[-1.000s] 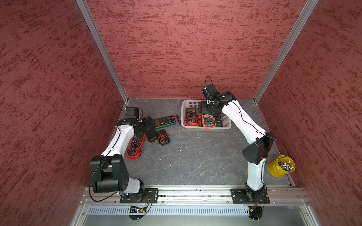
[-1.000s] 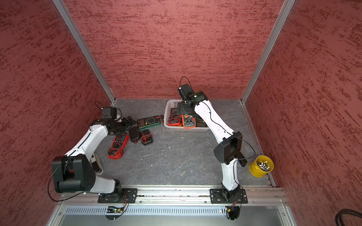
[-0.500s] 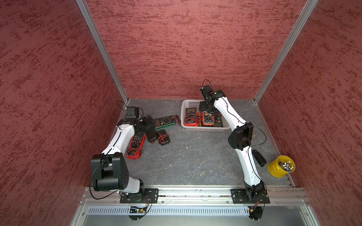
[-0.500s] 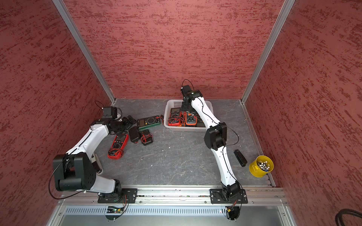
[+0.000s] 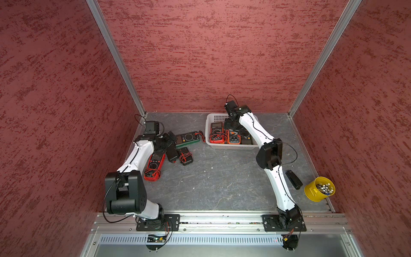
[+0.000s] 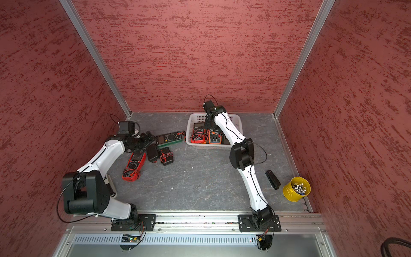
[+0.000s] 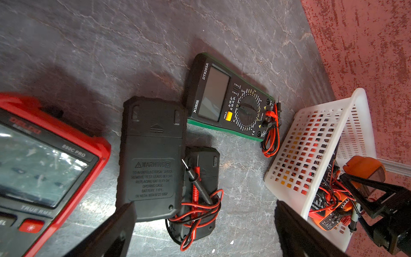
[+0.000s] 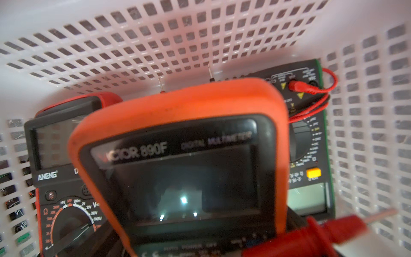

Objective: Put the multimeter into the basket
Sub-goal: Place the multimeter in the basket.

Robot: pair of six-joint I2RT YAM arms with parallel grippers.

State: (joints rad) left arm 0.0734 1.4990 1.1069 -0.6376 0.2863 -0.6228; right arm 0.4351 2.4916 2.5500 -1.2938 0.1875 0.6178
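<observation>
The white basket (image 5: 213, 115) (image 6: 195, 115) stands at the back of the table. A red multimeter (image 5: 216, 133), an orange multimeter (image 5: 234, 139) (image 8: 189, 133) and a green-edged one (image 8: 311, 138) lie in it. My right gripper (image 5: 230, 125) reaches into the basket, shut on the orange multimeter's sides; that multimeter's screen end is tilted up over its neighbours. My left gripper (image 5: 169, 139) (image 7: 206, 224) hangs open and empty over the table. A green multimeter (image 5: 186, 138) (image 7: 231, 100), two black multimeters (image 7: 153, 151) (image 7: 200, 193) and a red one (image 5: 154, 164) lie around it.
A yellow cup (image 5: 319, 189) of small parts stands at the right edge, with a black bar-shaped object (image 5: 293, 179) beside it. Red walls close in the table on three sides. The basket wall (image 7: 311, 138) is near my right gripper's finger.
The right arm's elbow has swung in while its gripper moved down into the basket with the orange multimeter. The left arm has not moved.
</observation>
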